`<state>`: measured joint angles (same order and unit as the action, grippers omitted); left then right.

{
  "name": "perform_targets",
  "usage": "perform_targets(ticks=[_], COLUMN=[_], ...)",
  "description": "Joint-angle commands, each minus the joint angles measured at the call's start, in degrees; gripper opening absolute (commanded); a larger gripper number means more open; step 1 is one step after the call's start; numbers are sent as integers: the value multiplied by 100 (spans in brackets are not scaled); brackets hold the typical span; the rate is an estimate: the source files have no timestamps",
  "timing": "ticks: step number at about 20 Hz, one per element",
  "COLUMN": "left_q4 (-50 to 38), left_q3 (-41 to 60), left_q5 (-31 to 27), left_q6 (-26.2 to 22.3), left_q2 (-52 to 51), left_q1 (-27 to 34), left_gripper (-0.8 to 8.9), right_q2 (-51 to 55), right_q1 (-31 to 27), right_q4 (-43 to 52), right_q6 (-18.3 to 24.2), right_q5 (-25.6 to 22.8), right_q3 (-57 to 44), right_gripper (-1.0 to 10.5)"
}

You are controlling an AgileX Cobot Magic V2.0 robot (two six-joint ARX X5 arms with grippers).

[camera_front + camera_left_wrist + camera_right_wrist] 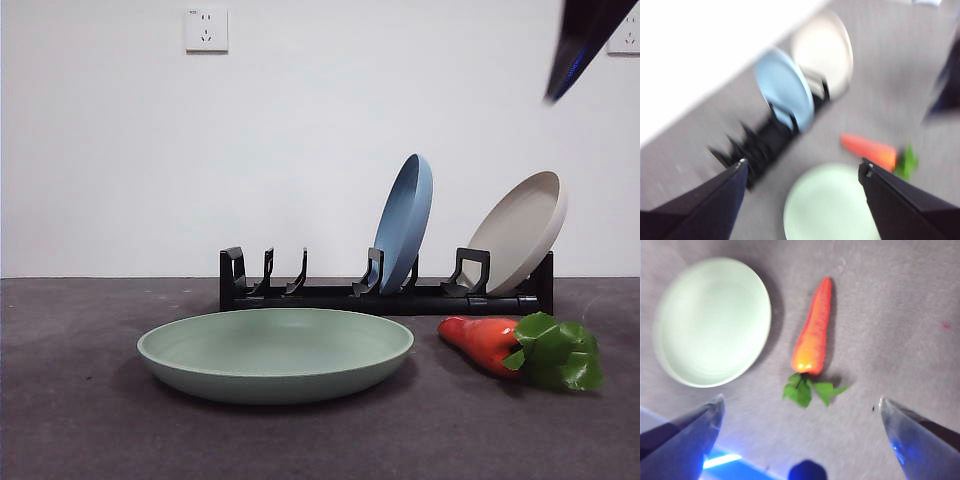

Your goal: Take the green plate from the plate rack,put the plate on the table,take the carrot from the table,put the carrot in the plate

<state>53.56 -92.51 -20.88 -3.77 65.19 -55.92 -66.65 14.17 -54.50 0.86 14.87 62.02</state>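
Note:
The green plate (275,352) lies flat and empty on the table (80,420) in front of the plate rack (385,290). The carrot (490,343) lies on the table to the plate's right, leaves pointing right. My right gripper (800,407) is open, high above the carrot (813,330), with the green plate (712,320) beside it; it shows as a dark tip (580,45) at the top right of the front view. My left gripper (804,167) is open and empty, high above the green plate (829,205) and carrot (869,150); its view is blurred.
The plate rack holds a blue plate (405,220) in its middle slot and a beige plate (520,230) at its right end; the left slot is vacant. A white wall with a socket (206,30) stands behind.

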Motion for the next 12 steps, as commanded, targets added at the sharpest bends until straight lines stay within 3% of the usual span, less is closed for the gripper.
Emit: perform_targets(ticks=[1,7,12], left_q4=[66,192,367], left_q3=[-229,-431,-431], left_q5=[-4,4,2], left_q6=[105,271,365], left_q2=[-267,-671,-726], left_q1=[15,15,15], left_gripper=[376,376,376], right_q2=[-457,-1491,-2162], right_q1=[352,984,1172], right_q4=[282,922,1207], right_q6=[-133,-334,-461], right_q5=[-546,-1198,-1281], right_q3=[15,15,15], right_gripper=[564,564,562])
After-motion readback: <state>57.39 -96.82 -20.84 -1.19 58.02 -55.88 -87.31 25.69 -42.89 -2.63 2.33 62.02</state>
